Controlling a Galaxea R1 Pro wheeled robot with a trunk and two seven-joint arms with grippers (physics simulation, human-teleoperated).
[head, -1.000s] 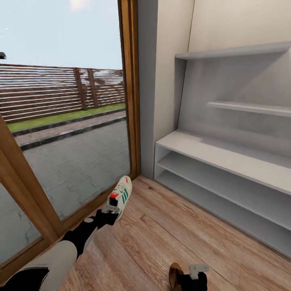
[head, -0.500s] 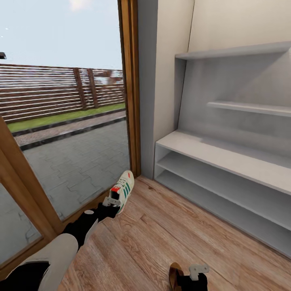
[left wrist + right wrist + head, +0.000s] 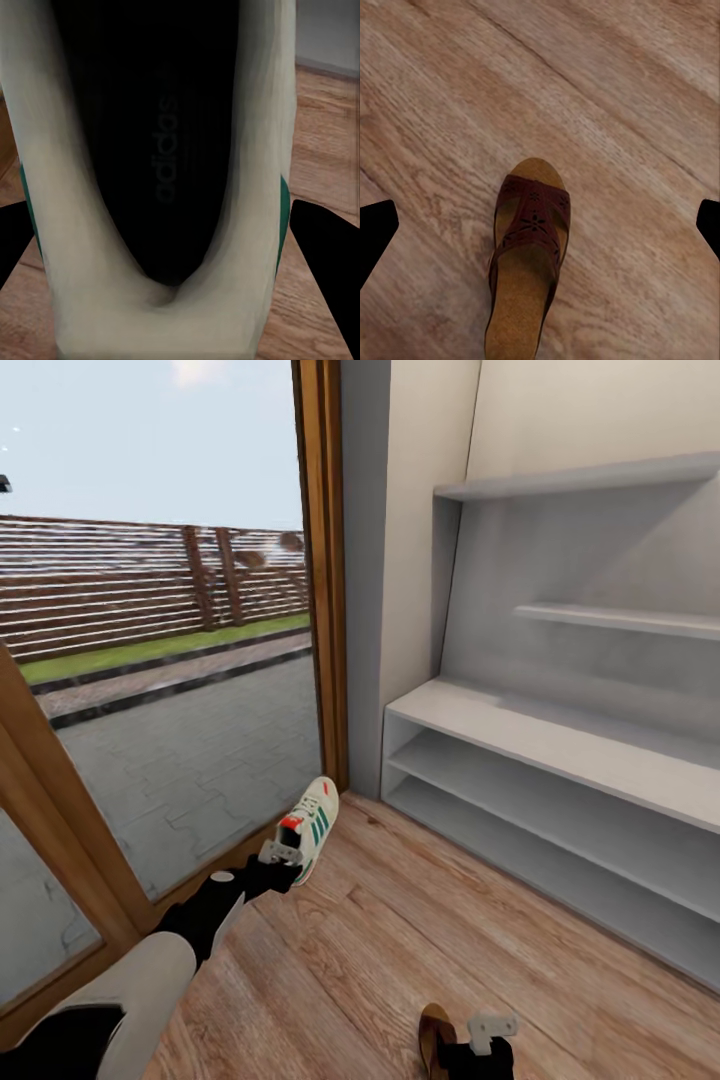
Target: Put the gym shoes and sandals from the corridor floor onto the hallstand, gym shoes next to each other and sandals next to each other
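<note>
By the glass door, the left gripper (image 3: 282, 857), clamping a gym shoe (image 3: 311, 825), had carried it nearer the hallstand (image 3: 520, 735); the right gripper (image 3: 480, 1038) was open above a sandal (image 3: 526, 264) on the floor.

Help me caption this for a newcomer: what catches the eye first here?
A cream gym shoe with green stripes is held up in the left gripper by the big glass door. To its right stands the white hallstand, its shelves bare. At the bottom edge, the right gripper is open above a brown sandal on the wood floor.
</note>
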